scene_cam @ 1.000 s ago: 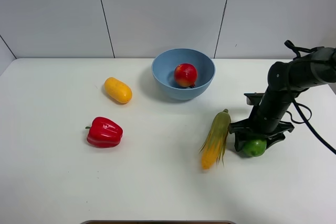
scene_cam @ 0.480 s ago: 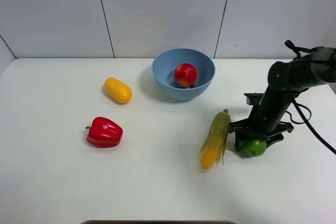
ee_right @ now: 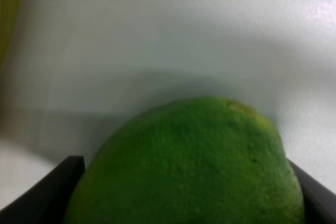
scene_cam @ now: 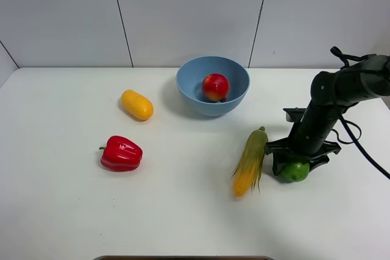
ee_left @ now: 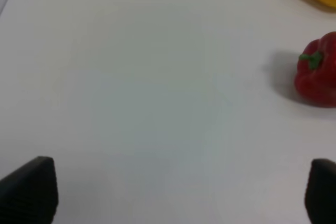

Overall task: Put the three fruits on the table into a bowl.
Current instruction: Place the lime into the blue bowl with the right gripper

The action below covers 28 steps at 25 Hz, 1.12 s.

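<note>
R gripper point(scene_cam: 296, 167) fingers point(ee_right: 65, 182) clamped either side of lime point(ee_right: 189, 166), low on table point(scene_cam: 183, 223) just beside corn point(scene_cam: 250, 161). Bowl point(scene_cam: 194, 103) lies back & left of it, apple point(scene_cam: 215, 86) inside. L gripper point(ee_left: 176, 190) jaws wide apart, holding nothing.

Likely robotics lab test bench; little of room in view. Plain white table point(scene_cam: 61, 211), sharp corner. Bare pale panelled wall point(scene_cam: 183, 16) behind. Black cabled robot arm point(scene_cam: 323, 114) over it.
</note>
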### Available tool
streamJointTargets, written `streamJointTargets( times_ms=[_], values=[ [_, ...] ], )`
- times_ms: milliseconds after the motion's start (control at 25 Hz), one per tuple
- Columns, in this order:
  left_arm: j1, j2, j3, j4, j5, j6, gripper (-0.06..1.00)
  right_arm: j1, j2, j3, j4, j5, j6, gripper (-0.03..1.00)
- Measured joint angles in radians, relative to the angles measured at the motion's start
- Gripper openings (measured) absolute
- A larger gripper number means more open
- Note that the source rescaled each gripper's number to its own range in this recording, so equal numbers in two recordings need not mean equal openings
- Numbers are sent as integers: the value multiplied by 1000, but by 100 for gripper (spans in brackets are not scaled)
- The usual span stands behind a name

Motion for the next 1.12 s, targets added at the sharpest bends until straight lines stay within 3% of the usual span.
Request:
streamJointTargets(
  times_ms=[400, 840, 1120],
  values=[
    [0, 0, 0, 0, 0, 0, 82, 0, -31, 1, 8, 2, 1, 0],
    [0, 0, 0, 0, 0, 0, 83, 0, -246, -2, 11, 23, 7, 0],
    [0, 0, 0, 0, 0, 0, 82, 0, -257, -181, 11, 110, -7, 0]
  ],
)
